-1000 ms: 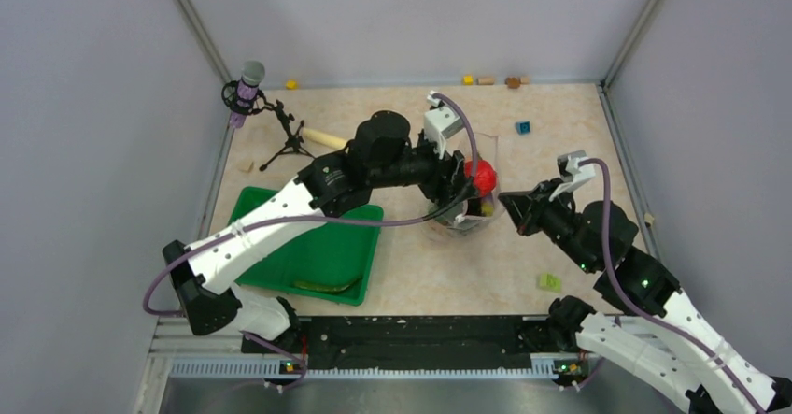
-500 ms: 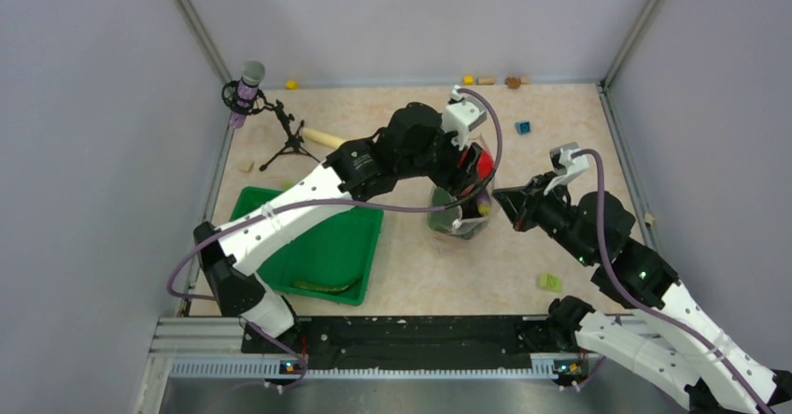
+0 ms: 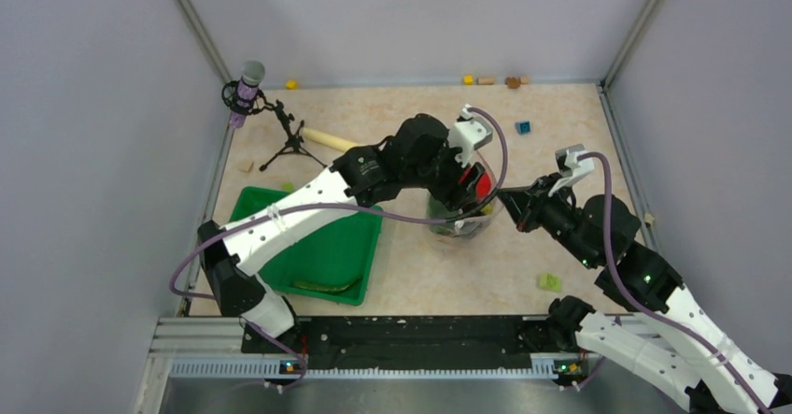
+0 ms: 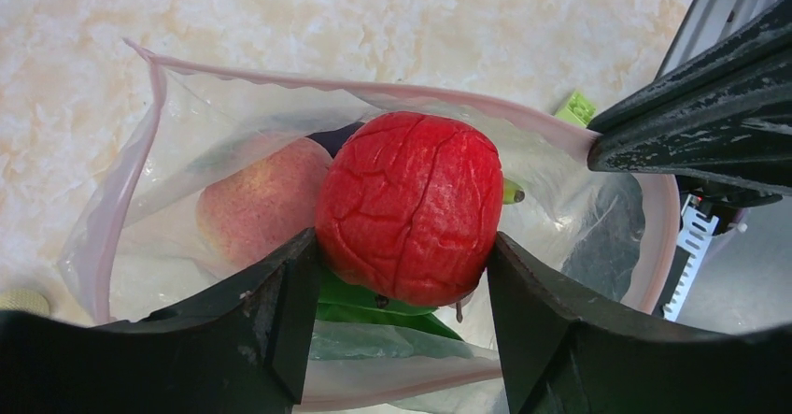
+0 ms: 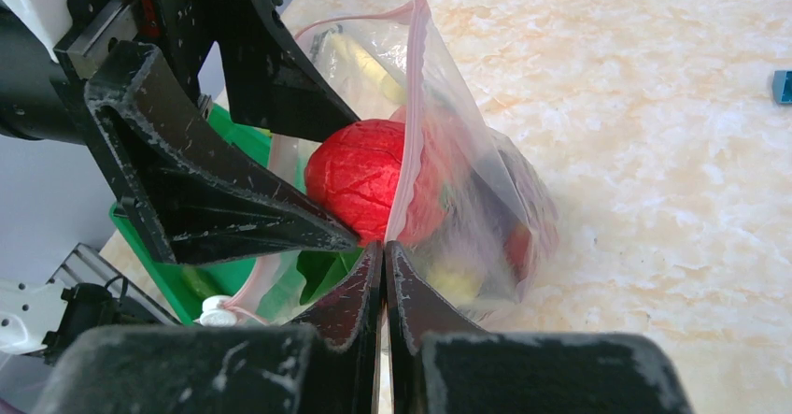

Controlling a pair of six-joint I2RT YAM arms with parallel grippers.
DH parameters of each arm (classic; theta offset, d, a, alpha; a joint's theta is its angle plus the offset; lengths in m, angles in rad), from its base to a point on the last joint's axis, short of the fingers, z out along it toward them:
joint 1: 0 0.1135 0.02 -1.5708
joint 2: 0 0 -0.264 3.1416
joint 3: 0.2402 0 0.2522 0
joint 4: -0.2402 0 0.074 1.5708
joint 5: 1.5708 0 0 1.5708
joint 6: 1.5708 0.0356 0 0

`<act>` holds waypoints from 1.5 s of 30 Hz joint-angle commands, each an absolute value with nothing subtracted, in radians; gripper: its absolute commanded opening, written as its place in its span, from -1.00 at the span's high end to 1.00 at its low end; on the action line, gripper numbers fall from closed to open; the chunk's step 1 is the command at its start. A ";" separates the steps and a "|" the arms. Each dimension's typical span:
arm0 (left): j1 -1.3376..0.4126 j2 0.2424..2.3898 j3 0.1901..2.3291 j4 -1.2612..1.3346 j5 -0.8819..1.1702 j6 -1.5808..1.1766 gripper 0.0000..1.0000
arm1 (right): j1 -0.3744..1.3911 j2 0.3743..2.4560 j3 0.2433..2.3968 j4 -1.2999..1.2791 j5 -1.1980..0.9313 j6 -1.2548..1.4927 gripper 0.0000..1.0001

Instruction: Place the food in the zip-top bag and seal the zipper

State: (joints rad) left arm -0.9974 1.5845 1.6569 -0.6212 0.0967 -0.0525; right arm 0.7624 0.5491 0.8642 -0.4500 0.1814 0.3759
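Note:
The clear zip-top bag (image 3: 456, 224) stands open in the middle of the table. My left gripper (image 3: 473, 188) is opening around a round red toy fruit (image 4: 408, 207) at the bag's mouth. A red-yellow peach (image 4: 257, 199) and green leaves (image 4: 374, 306) lie inside the bag. My right gripper (image 5: 385, 246) is shut on the bag's mouth edge, on the pale pink zipper strip (image 5: 416, 106), and holds that side up. The red fruit (image 5: 360, 176) and the left fingers (image 5: 215, 190) show just beyond it. Dark items deeper in the bag are blurred.
A green tray (image 3: 280, 213) with a long green-yellow item (image 3: 327, 286) lies to the left. A microphone on a tripod (image 3: 248, 85) and a rolling pin (image 3: 327, 138) stand at the back left. A blue block (image 3: 523, 127) and a green block (image 3: 549, 282) lie on the right.
My left gripper carried the red fruit down into the bag's mouth. My right gripper kept its hold on the bag's edge and shifted slightly.

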 commanded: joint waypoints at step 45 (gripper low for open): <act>-1.264 1.389 1.243 -0.123 -0.214 -0.253 -0.45 | 0.755 0.534 0.844 -0.420 0.207 0.443 1.00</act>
